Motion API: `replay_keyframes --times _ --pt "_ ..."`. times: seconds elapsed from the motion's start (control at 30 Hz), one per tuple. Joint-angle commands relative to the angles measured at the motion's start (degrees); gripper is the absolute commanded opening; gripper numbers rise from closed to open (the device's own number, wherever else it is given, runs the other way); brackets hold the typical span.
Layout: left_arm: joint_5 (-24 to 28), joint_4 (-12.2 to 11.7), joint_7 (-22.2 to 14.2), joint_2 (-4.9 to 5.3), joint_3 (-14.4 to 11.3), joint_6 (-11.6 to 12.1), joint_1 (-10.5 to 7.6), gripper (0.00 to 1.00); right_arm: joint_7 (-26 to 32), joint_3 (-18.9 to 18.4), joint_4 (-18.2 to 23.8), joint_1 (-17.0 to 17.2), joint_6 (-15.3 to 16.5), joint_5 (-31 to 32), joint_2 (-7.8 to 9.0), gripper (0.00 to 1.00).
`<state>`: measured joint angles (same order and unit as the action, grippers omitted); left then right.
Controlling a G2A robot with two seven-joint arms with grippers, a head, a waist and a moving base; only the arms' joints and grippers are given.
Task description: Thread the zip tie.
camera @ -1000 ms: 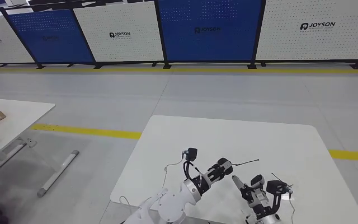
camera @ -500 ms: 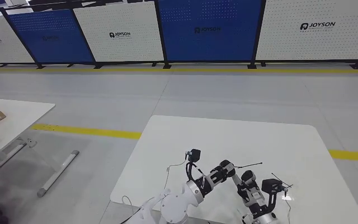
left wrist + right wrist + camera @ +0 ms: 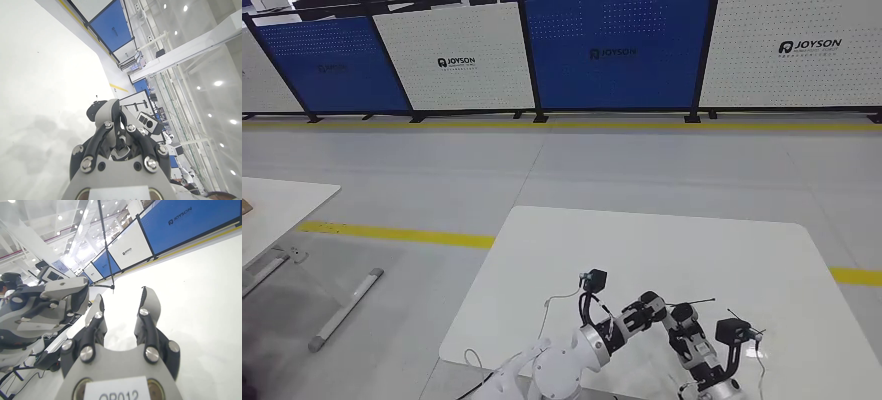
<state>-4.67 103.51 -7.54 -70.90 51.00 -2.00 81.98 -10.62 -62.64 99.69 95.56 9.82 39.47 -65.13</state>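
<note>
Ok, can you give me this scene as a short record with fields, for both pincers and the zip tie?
left pincer: shut on the zip tie, over the table
right pincer: open, empty, close beside the left pincer
zip tie: black; its head hangs free just ahead of the right pincer; threaded or not, cannot tell
table: white

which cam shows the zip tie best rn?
Right wrist view: the zip tie shows as a black strap with its head, sticking out of the shut left gripper. Top view gives just a thin dark line; left wrist view, a tiny dark tip beyond that gripper.
</note>
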Motion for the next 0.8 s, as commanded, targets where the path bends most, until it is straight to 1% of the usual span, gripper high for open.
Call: replay_keyframes --times 0.0,0.1,0.3,0.57,0.63,0.77 --pt "-0.1 0.0 0.0 -0.01 0.0 0.0 0.00 0.00 -0.1 -0.2 -0.1 0.1 0.0 0.0 -0.08 0.37" --pt "-0.2 0.0 -0.1 -0.03 -0.1 0.0 0.03 0.00 -0.2 -0.3 -0.2 0.1 -0.1 0.2 -0.23 0.37" --pt "-0.5 0.0 -0.3 -0.05 -0.2 0.1 0.09 0.00 -0.4 -0.3 -0.1 0.2 0.1 1.0 -0.50 0.34" --pt "-0.7 -0.3 -0.5 -0.08 -0.1 0.0 0.01 0.00 -0.3 -0.5 -0.2 0.2 0.4 1.6 -0.83 0.27" --pt "-0.8 -0.3 -0.6 -0.09 -0.1 -0.1 0.00 0.00 -0.3 -0.5 -0.3 0.3 0.4 1.7 -0.90 0.22" --pt "-1.1 -0.6 -0.6 -0.16 -0.3 -0.4 -0.25 0.00 0.0 -0.7 -0.5 0.2 0.6 1.7 -1.07 0.22"
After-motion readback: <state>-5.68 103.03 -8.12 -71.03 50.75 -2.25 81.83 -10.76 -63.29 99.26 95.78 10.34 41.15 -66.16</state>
